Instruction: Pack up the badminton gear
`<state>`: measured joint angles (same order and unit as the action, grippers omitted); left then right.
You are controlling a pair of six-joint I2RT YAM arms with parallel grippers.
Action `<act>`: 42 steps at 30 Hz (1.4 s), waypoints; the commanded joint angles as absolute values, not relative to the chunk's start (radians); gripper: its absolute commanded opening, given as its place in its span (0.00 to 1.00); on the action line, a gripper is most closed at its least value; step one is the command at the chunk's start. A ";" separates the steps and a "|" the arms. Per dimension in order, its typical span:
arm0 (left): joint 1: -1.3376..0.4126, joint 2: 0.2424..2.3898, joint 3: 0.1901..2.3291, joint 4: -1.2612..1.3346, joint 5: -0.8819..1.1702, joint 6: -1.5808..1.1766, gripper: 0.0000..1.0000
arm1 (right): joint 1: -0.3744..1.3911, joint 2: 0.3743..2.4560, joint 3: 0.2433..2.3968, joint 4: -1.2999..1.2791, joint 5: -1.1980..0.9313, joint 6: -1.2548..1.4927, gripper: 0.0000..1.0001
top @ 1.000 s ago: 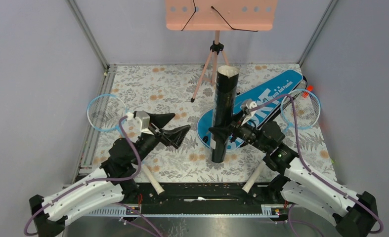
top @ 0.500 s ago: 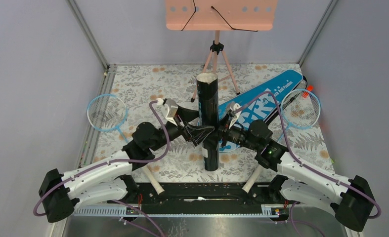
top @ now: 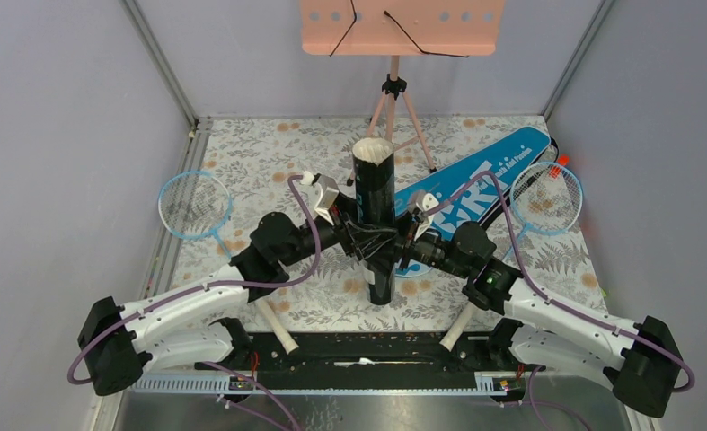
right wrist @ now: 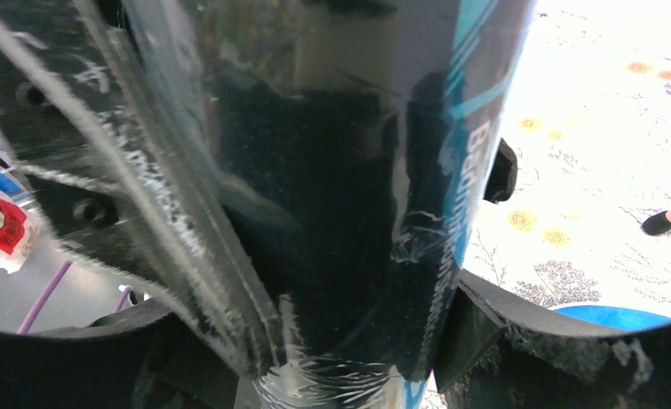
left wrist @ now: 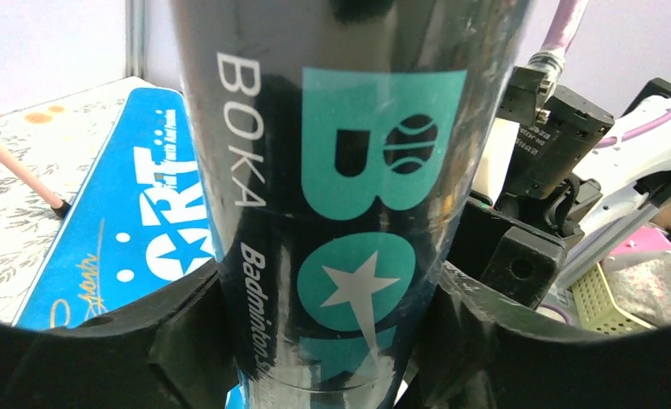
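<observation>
At the floral desk's [top: 269, 153] centre the tube [top: 374, 193] stands upright, with the right tool [top: 396, 250] and left tool [top: 366, 241] each clamped round its middle from opposite sides. Best to keep it vertical and release one tool only once the other holds firm.

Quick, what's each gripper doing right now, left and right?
Left gripper: closed on the black tube.
Right gripper: closed on the same black tube, from the opposite side.
</observation>
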<state>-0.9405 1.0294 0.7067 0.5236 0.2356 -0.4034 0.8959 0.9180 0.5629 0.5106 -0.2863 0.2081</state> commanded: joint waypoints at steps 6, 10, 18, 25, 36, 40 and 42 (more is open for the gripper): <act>-0.941 0.959 0.730 0.434 0.192 -0.310 0.12 | 0.919 0.779 0.554 0.479 -0.204 0.110 0.61; -0.941 0.876 0.695 0.410 0.041 -0.245 0.00 | 0.919 0.690 0.514 0.436 -0.146 0.105 0.95; -0.940 0.697 0.677 0.238 -0.267 -0.097 0.00 | 0.919 0.513 0.453 0.244 0.099 0.174 1.00; -0.930 0.624 0.585 0.227 -0.657 0.043 0.00 | 0.916 0.500 0.585 -0.317 0.530 0.415 1.00; -0.594 0.819 0.559 0.388 -0.527 -0.123 0.00 | 0.577 0.704 0.659 -0.395 0.463 0.382 1.00; -0.538 0.922 0.579 0.495 -0.440 -0.110 0.00 | 0.443 0.863 0.672 -0.379 0.331 0.372 1.00; -0.515 0.985 0.604 0.534 -0.381 -0.106 0.00 | 0.379 0.923 0.682 -0.395 0.267 0.383 1.00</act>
<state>-0.5552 0.9070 0.5491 0.3126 -0.5041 -0.0994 0.4694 0.8310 0.6369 -0.3798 0.4118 0.3714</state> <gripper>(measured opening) 0.655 0.993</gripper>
